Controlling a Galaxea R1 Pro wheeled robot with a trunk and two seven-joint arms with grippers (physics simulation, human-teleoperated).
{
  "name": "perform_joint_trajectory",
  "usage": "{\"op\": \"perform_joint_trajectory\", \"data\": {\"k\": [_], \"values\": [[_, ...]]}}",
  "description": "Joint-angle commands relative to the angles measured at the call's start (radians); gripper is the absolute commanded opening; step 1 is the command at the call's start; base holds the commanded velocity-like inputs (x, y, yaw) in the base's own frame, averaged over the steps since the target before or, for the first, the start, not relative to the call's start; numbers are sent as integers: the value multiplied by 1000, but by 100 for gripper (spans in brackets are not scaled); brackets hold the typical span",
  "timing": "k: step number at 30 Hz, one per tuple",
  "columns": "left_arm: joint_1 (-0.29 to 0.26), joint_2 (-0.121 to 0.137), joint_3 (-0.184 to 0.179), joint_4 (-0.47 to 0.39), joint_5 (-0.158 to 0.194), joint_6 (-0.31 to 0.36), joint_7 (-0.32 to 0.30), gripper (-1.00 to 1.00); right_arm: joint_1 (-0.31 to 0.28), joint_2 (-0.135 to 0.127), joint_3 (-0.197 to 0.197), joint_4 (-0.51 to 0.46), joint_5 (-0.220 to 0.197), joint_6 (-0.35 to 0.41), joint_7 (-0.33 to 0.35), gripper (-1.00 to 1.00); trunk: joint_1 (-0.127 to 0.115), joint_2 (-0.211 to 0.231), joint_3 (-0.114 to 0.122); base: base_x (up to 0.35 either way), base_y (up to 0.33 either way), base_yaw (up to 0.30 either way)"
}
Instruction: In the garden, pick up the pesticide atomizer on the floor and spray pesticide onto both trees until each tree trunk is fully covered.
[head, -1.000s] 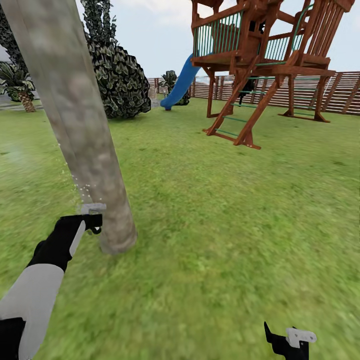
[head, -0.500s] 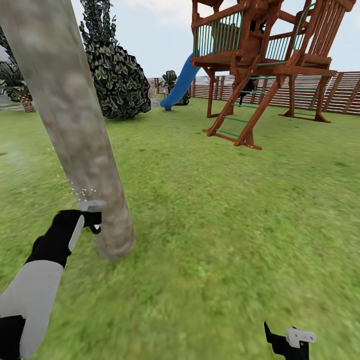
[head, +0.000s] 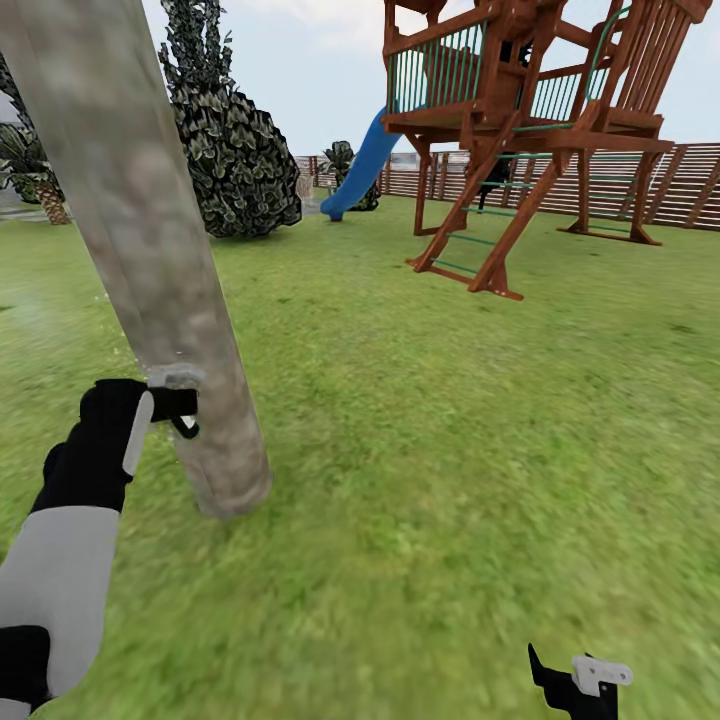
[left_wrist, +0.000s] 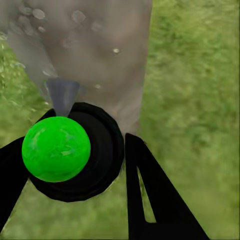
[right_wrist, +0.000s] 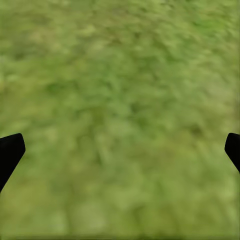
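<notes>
Lawn (head: 450, 450), fence (head: 680, 185) behind; tree trunk (head: 150, 260) top cut off.
Left gripper (left_wrist: 75, 165) clamps the atomizer (left_wrist: 67, 150); right gripper (right_wrist: 120, 150) spread wide.

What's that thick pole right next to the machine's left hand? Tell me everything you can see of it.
It is a tree trunk: a thick, smooth, bare cylinder, mottled grey-brown, leaning slightly, rooted in the lawn. Its top runs out of the head view. The left hand holds the atomizer, with its green ball and grey nozzle, close against the trunk. The wrist view shows droplets on the bark.
</notes>
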Motion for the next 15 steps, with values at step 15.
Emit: {"op": "perform_joint_trajectory", "data": {"k": [15], "values": [[-35,72,5,-44,90,14,-3,-100,0,0,0,0,-1,0,0,100,0,0,0,0,0,0]]}}
